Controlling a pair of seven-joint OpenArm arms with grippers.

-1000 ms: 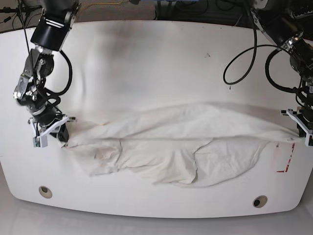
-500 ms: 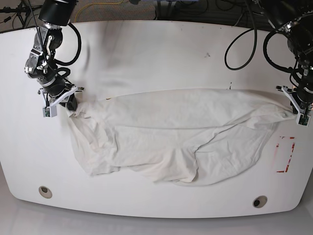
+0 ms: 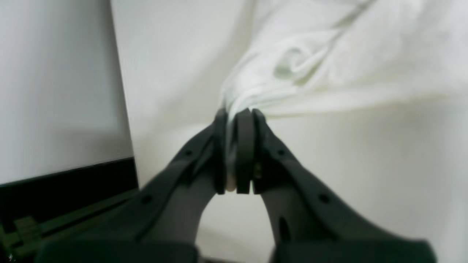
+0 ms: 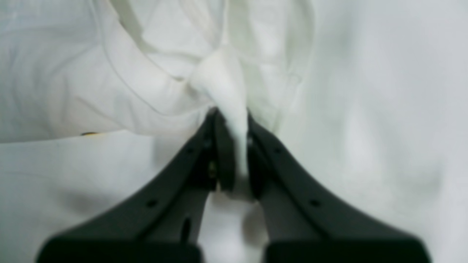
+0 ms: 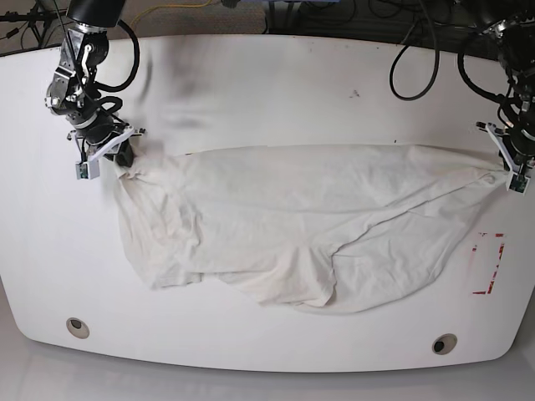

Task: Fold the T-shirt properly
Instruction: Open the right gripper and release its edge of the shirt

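A white curved-edged surface (image 5: 267, 92) lay mostly bare behind the spread T-shirt (image 5: 284, 225); left end effector (image 5: 508, 171) and right end effector (image 5: 124, 157) each pinched a corner.

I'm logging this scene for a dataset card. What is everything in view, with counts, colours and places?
T-shirt: one, off-white, wrinkled, spread across the middle of the table, its two far corners pinched.
Table: one, white, rounded edges, filling the base view.
Table holes: two, round, dark, near the front corners.
Red marking: one, on the table near the base view's right edge.
Cables: several, black, along the far edge.
Right gripper: one, black fingers, shut on the shirt's corner at the base view's left.
Left gripper: one, black fingers, shut on the opposite corner.
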